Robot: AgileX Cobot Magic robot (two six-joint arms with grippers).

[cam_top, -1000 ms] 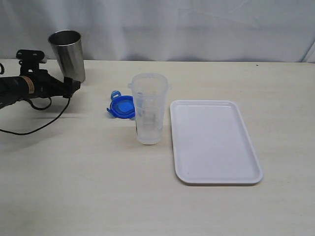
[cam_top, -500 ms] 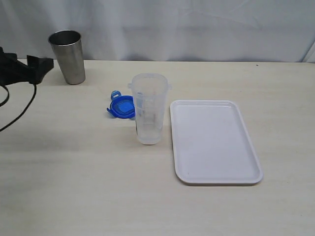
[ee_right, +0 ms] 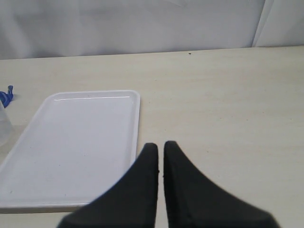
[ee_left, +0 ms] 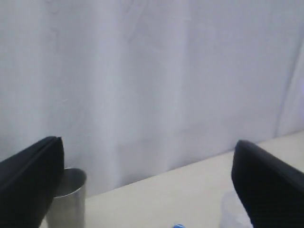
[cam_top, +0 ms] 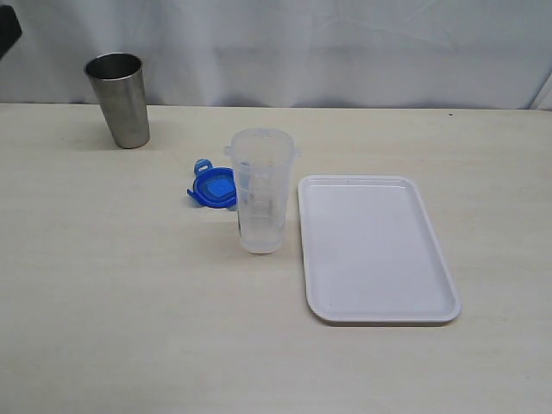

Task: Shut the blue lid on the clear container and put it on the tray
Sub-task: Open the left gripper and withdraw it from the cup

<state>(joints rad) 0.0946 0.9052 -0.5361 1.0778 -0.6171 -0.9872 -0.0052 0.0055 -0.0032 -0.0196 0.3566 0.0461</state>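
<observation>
The clear container (cam_top: 261,190) stands upright and uncovered at the table's middle, just left of the white tray (cam_top: 375,247). The blue lid (cam_top: 213,186) lies flat on the table behind and left of the container, touching neither gripper. My left gripper (ee_left: 147,190) hangs open high above the table's far left, with nothing between its fingers (ee_left: 28,185); only a dark corner of that arm (cam_top: 7,26) shows in the exterior view. My right gripper (ee_right: 160,147) is shut and empty, beside the tray (ee_right: 80,142). A sliver of the lid (ee_right: 5,95) shows there.
A shiny steel cup (cam_top: 118,99) stands upright at the table's back left, also seen below the left gripper as the steel cup (ee_left: 66,199). A white curtain hangs behind the table.
My left arm has drawn back from the steel cup, moving left and up until almost out of the exterior view. The cup stays standing. Nothing else moved.
</observation>
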